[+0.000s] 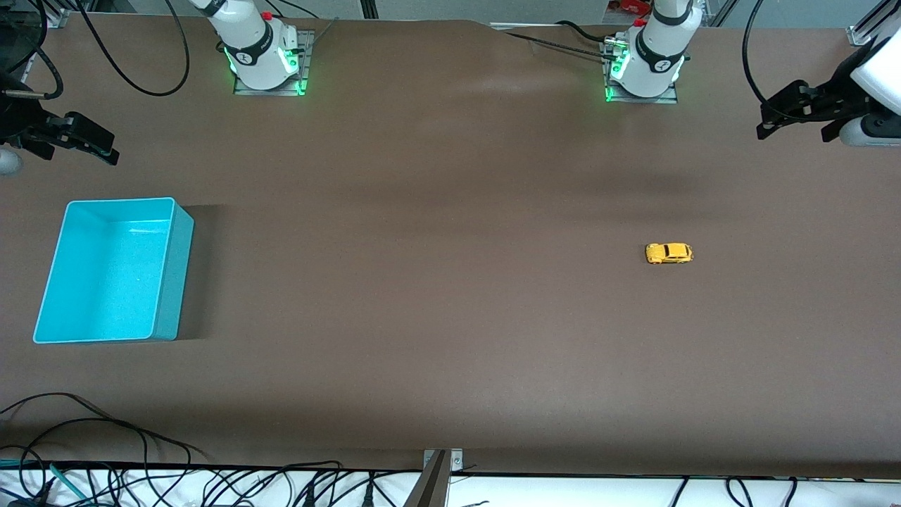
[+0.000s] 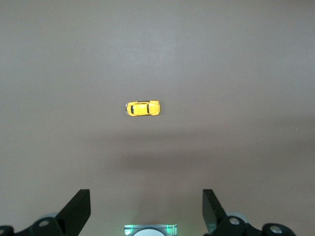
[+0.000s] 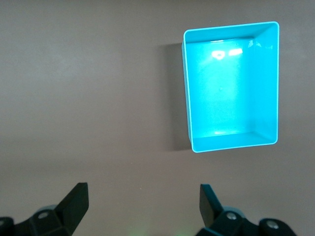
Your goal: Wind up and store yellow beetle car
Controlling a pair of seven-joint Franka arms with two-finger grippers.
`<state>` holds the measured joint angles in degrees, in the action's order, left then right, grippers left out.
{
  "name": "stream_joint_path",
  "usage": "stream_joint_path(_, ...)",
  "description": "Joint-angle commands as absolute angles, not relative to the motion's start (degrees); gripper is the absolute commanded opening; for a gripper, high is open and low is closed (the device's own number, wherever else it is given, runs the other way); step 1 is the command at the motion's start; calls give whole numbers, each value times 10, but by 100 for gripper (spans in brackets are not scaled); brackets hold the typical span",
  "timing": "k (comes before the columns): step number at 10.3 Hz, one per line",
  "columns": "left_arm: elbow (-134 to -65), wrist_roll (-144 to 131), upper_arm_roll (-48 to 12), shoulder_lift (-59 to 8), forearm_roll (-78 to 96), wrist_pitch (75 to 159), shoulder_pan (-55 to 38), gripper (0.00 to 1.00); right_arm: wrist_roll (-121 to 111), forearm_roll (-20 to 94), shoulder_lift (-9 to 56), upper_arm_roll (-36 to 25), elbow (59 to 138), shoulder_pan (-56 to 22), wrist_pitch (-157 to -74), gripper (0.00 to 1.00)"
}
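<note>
The yellow beetle car (image 1: 669, 253) stands on its wheels on the brown table toward the left arm's end; the left wrist view shows the same car (image 2: 143, 108) from above. My left gripper (image 1: 771, 125) hangs high over that end of the table, fingers wide open and empty, well away from the car; its wrist view shows the same gripper (image 2: 146, 209). My right gripper (image 1: 98, 146) hangs open and empty over the right arm's end, above the table next to the turquoise bin (image 1: 169, 282). In its wrist view the right gripper (image 3: 144, 206) has the bin (image 3: 268, 88) ahead of it.
The turquoise bin holds nothing. Both arm bases (image 1: 264, 60) (image 1: 644, 67) stand along the table's edge farthest from the front camera. Loose cables (image 1: 105, 451) trail along the edge nearest that camera.
</note>
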<state>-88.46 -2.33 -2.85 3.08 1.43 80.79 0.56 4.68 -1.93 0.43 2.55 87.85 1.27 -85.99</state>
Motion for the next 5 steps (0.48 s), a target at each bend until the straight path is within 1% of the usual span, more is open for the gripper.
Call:
stream_joint_path(1, -884, -31, -31, 30, 28, 816, 13, 100, 54, -16, 4, 27, 874, 13, -855, 100)
stream_joint_path(5, -879, -30, -32, 25, 27, 809, 13, 100, 54, -16, 3, 27, 871, 11, -855, 100)
